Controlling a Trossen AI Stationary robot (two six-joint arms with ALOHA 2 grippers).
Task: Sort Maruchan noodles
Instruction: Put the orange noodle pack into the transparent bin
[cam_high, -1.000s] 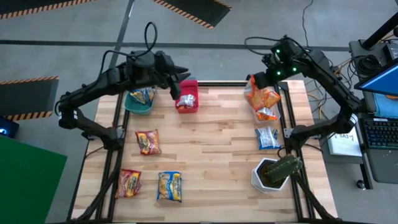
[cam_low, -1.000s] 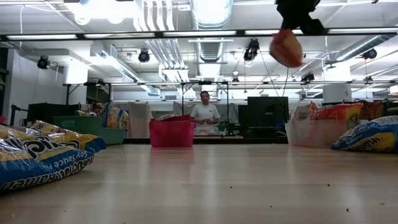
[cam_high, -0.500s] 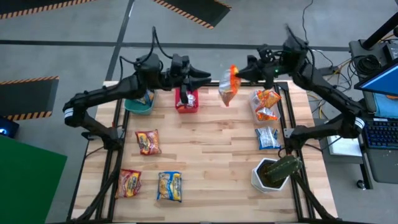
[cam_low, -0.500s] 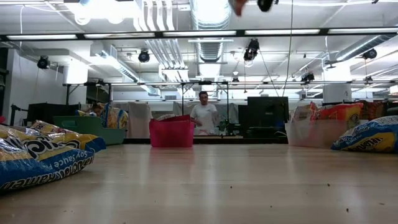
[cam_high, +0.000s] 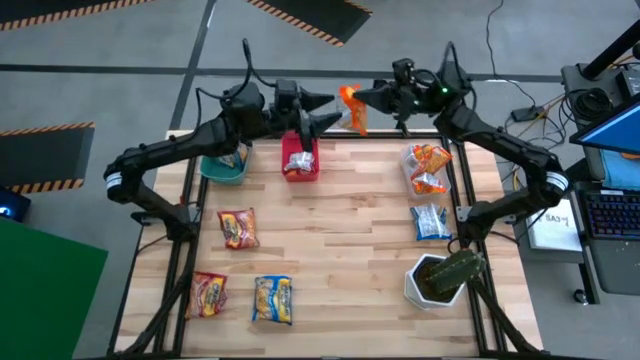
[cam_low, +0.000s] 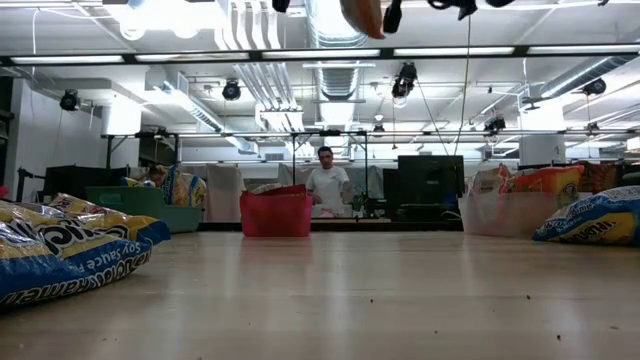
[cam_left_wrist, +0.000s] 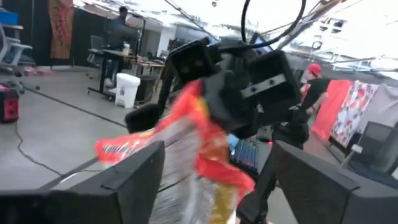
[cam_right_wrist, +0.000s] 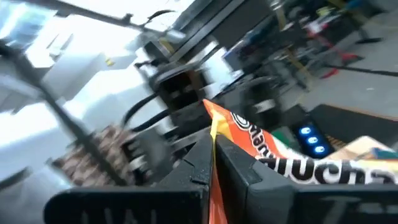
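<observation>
An orange Maruchan noodle packet (cam_high: 350, 108) hangs high over the table's far edge, between my two grippers. My right gripper (cam_high: 366, 98) comes from the right and is shut on it. My left gripper (cam_high: 322, 110) comes from the left and is open. In the left wrist view its two fingers (cam_left_wrist: 134, 180) stand on either side of the packet (cam_left_wrist: 186, 155) without touching it. More packets lie on the table: red ones (cam_high: 238, 228) (cam_high: 208, 295), a yellow one (cam_high: 272, 298) and a silver-blue one (cam_high: 430, 222). My right gripper pinches one thin edge of the orange packet (cam_right_wrist: 214, 134) between its two shut fingers. The fingers come roughly level from the table's right side. The rest of the packet (cam_right_wrist: 280, 158) sticks out past the fingertips, lifted clear of the table and every bin.
A teal bin (cam_high: 225, 165) and a pink bin (cam_high: 300, 160), each holding a packet, stand at the far left. A clear bin with orange packets (cam_high: 425, 165) stands at the far right. A white pot with a plant (cam_high: 440, 278) is near the right front corner. A person (cam_low: 325, 185) stands beyond the table.
My right gripper has lifted the orange packet out of the clear bin and carried it left along the far edge, tipping from pointing down to roughly level. My left gripper has moved right from over the pink bin toward the packet, and its fingers have spread wider.
</observation>
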